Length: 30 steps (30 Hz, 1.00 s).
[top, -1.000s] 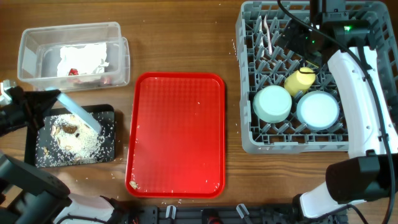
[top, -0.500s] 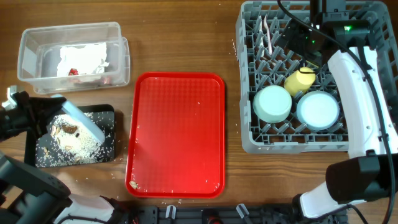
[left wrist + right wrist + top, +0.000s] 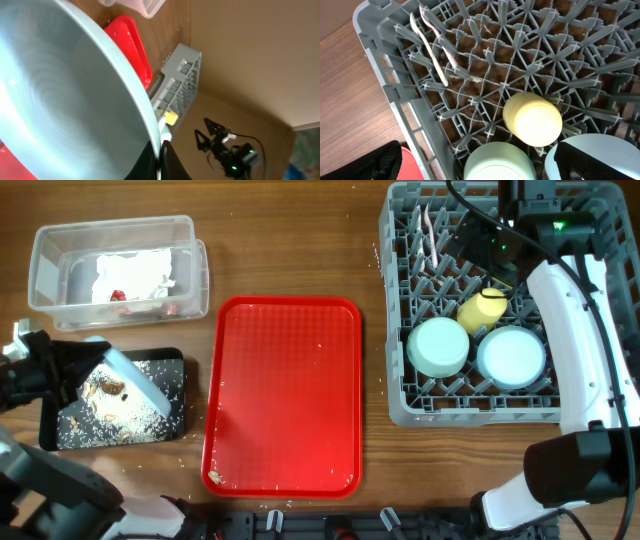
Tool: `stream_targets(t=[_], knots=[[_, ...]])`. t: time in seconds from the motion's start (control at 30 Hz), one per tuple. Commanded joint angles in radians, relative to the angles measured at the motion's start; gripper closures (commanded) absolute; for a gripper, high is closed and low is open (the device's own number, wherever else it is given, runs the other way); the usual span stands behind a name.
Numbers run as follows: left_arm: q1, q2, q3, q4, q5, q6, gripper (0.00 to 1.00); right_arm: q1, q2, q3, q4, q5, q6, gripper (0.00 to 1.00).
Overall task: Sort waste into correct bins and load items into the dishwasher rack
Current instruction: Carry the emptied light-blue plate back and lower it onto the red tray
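My left gripper is shut on the rim of the light blue plate, which is tilted steeply over the black tray. Beige crumbs and brown scraps lie in that tray. In the left wrist view the plate fills the left part of the frame, its edge pinched at my left gripper. The clear tub holds the crumpled wrapper. My right gripper hangs open above the grey rack, which holds the yellow cup, mint bowl, blue bowl, and fork and spoon.
The flat red tray lies in the middle of the wooden table, with a few crumbs at its near left corner. The right arm's white link runs along the rack's right side.
The left gripper and the tilted plate have shifted a little toward the near edge, further over the black tray. The right arm has not moved.
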Motion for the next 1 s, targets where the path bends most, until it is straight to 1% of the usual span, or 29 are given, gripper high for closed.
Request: stream_targets(t=[0.0, 0.1, 0.23, 0.4, 0.47, 0.53, 0.57, 0.67, 0.73, 0.8, 0.97], knots=[[0.002, -0.118, -0.002, 0.005, -0.038, -0.048, 0.96, -0.001, -0.031, -0.001, 0.002, 0.017, 0.0, 0.0], [-0.01, -0.194, -0.002, 0.014, -0.088, -0.112, 0.96, -0.001, -0.031, -0.001, 0.002, 0.018, 0.001, 0.0], [-0.067, -0.335, -0.002, 0.016, -0.211, -0.233, 0.96, -0.001, -0.031, -0.001, 0.002, 0.017, 0.0, 0.0], [-0.216, -0.446, -0.002, 0.047, -0.222, -0.333, 0.96, -0.001, -0.031, -0.001, 0.002, 0.017, 0.0, 0.0], [-0.293, -0.47, -0.002, 0.077, -0.267, -0.403, 0.96, -0.001, -0.031, -0.001, 0.002, 0.017, 0.0, 0.0], [-0.375, -0.482, -0.002, 0.114, -0.347, -0.483, 0.96, -0.001, -0.031, -0.001, 0.002, 0.017, 0.0, 0.0], [-0.42, -0.483, -0.002, 0.134, -0.382, -0.508, 0.96, -0.001, -0.031, -0.001, 0.002, 0.018, 0.0, 0.0], [-0.577, -0.476, -0.002, 0.191, -0.423, -0.517, 0.96, -0.001, -0.031, -0.001, 0.002, 0.017, 0.0, 0.0], [-0.694, -0.465, -0.002, 0.227, -0.469, -0.581, 0.96, -0.001, -0.031, -0.001, 0.002, 0.017, 0.001, 0.0], [-0.813, -0.449, -0.002, 0.264, -0.557, -0.686, 0.96, -0.001, -0.031, -0.001, 0.002, 0.018, 0.001, 0.0], [-1.082, -0.37, -0.002, 0.341, -0.802, -0.864, 0.96, -0.001, -0.031, -0.001, 0.002, 0.017, 0.0, 0.0]])
